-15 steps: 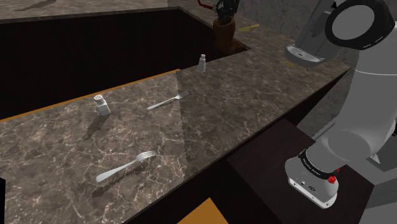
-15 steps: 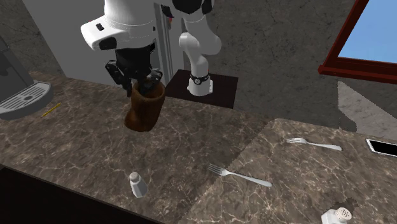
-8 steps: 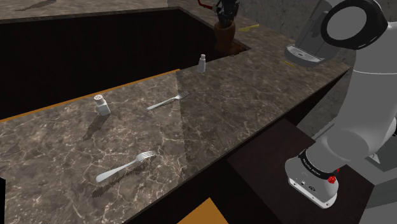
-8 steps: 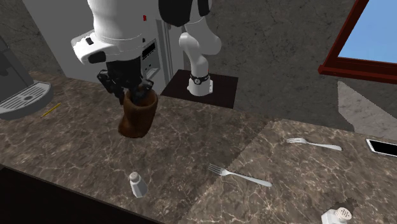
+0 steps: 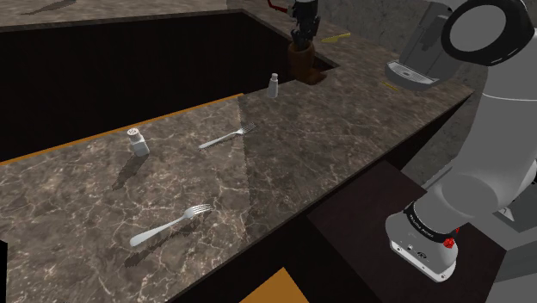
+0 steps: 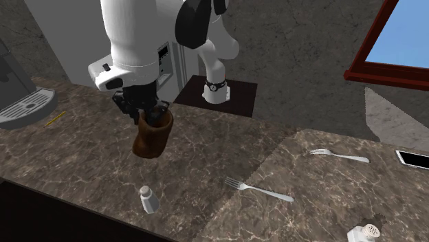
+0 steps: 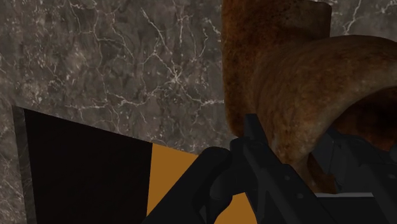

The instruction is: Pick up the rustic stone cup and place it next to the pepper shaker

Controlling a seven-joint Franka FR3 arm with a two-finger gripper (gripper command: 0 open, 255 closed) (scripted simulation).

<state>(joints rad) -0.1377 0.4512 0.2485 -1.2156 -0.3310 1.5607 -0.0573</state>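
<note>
The brown, rough-surfaced cup (image 6: 152,135) hangs slightly tilted from my gripper (image 6: 147,110), just over the dark marble counter (image 6: 227,148). Whether its base touches the counter I cannot tell. My gripper is shut on the cup's rim, one finger inside and one outside. From the shoulder view, the cup (image 5: 304,62) and gripper (image 5: 304,33) sit at the counter's far corner. The pepper shaker (image 5: 274,85) stands a short way nearer the camera, apart from the cup. It is the small pale shaker (image 6: 148,199) by the counter's edge. In the wrist view the black fingers (image 7: 254,149) clasp the cup wall (image 7: 280,76).
Two forks (image 5: 228,136) (image 5: 172,224) and a second shaker (image 5: 138,140) lie further along the counter. A coffee machine (image 6: 20,93) stands beyond the cup. A phone (image 6: 412,159) lies at the far right. The counter edge drops to a black area with an orange strip (image 7: 168,175).
My gripper has carried the cup downward toward the counter and a little closer to the pepper shaker. The grip on the rim has stayed the same.
</note>
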